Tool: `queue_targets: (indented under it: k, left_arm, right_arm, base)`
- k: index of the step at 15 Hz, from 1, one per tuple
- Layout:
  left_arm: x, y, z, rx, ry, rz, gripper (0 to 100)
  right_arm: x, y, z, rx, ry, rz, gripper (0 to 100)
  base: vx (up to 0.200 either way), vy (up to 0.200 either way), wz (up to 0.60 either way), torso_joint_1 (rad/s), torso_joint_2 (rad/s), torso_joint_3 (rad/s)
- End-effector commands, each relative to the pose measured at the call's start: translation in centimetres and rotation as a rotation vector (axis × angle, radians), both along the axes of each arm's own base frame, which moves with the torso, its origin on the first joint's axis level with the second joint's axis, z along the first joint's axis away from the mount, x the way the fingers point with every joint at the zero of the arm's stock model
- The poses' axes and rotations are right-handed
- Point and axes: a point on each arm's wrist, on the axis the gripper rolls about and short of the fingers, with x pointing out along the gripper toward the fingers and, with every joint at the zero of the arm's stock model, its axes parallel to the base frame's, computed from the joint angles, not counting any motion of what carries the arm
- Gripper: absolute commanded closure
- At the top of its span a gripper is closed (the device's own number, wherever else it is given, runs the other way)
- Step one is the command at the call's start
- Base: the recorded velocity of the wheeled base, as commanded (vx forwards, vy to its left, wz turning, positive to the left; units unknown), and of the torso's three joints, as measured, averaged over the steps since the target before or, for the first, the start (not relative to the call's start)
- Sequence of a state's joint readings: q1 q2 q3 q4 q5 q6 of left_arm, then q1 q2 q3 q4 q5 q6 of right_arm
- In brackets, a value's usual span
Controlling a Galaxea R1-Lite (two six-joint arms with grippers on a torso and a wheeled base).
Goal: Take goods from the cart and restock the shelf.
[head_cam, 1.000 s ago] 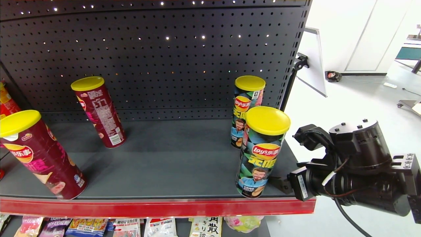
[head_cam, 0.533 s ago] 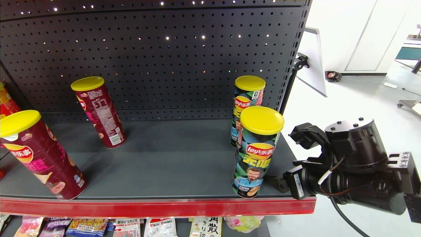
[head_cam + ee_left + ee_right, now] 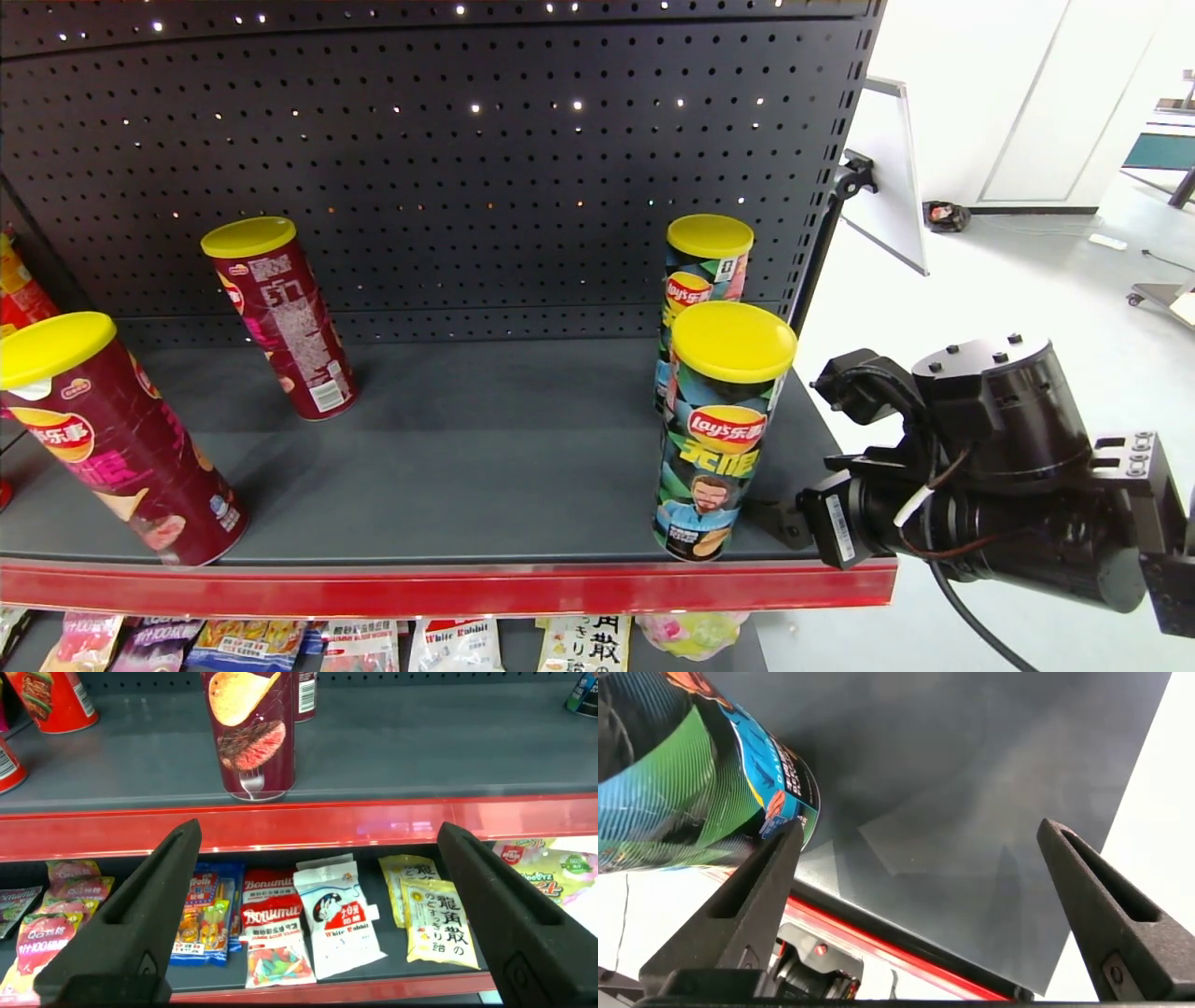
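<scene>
The front can (image 3: 714,448) has a green, blue and black pattern and yellow lid; the shelf (image 3: 467,448) is grey, red-edged.

Lit softly from above; faint shadows on shelf (image 3: 485,439); bright pinpoints through pegboard (image 3: 467,140), upper frame; washed-out floor (image 3: 1008,280) at right.

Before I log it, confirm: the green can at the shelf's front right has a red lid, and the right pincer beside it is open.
The head view shows the lid on the green can is yellow, not red. The shelf position and open right pincer stand.
</scene>
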State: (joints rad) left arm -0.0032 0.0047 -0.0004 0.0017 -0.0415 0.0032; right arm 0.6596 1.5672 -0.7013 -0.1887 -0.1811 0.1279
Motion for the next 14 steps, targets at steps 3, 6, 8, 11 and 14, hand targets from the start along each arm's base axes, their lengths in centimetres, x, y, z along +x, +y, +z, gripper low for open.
queue_targets:
  k: [3,6,8,11,14]
  left_arm:
    - [0.0,0.0,0.0,0.0,-0.001,0.0,0]
    - [0.0,0.0,0.0,0.0,0.0,0.0,0]
    - [0.0,0.0,0.0,0.0,0.0,0.0,0]
    - [0.0,0.0,0.0,0.0,0.0,0.0,0]
    - [0.0,0.0,0.0,0.0,0.0,0.0,0]
  right_arm:
    - [0.1,0.2,0.0,0.001,0.0,0.003,0]
    - [0.1,0.2,0.0,0.0,-0.001,0.003,0]
    - [-0.4,-0.4,-0.1,-0.004,0.0,-0.008,0]
    - [-2.4,-2.8,0.8,0.014,-0.041,-0.039,0]
    - [-5.9,-6.5,1.6,0.038,-0.126,-0.079,0]
  base:
    - [0.0,0.0,0.0,0.0,0.0,0.0]
    - [0.0,0.0,0.0,0.0,0.0,0.0]
    - [0.0,0.0,0.0,0.0,0.0,0.0]
    - [0.0,0.0,0.0,0.0,0.0,0.0]
    - [0.0,0.0,0.0,0.0,0.0,0.0]
